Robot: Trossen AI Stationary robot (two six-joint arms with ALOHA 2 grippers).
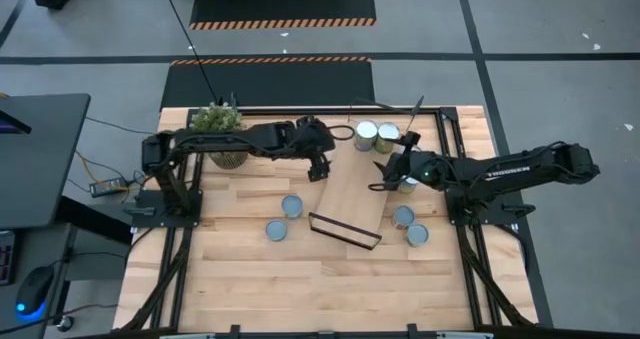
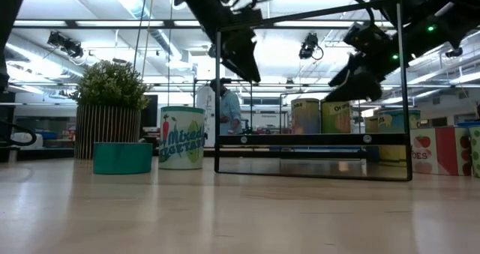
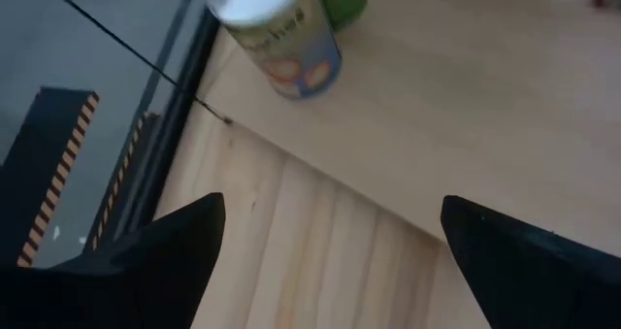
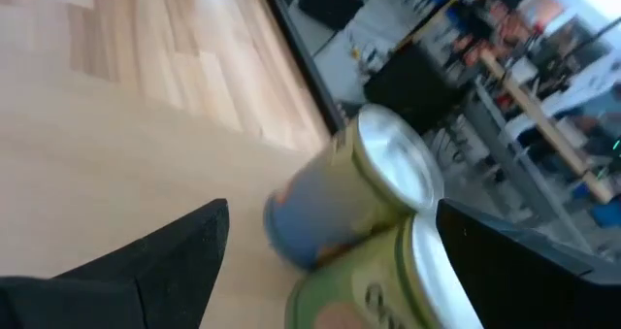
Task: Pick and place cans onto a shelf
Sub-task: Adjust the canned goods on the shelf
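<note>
two cans (image 1: pixel 377 136) stand side by side at the far end of the shelf (image 1: pixel 350 194). both grippers hang above it with fingers wide apart and nothing between them. the left gripper (image 1: pixel 318 166) has the pair ahead of its tips; the right gripper (image 1: pixel 387 169) has them just beyond its own. this looks like the gap between placements. next, one arm must reach a can on the table (image 1: pixel 240 279), such as the can (image 1: pixel 291 206) off the shelf. the overhead and table-level views both show loose cans; the table-level view shows both grippers well clear above the shelf.
</note>
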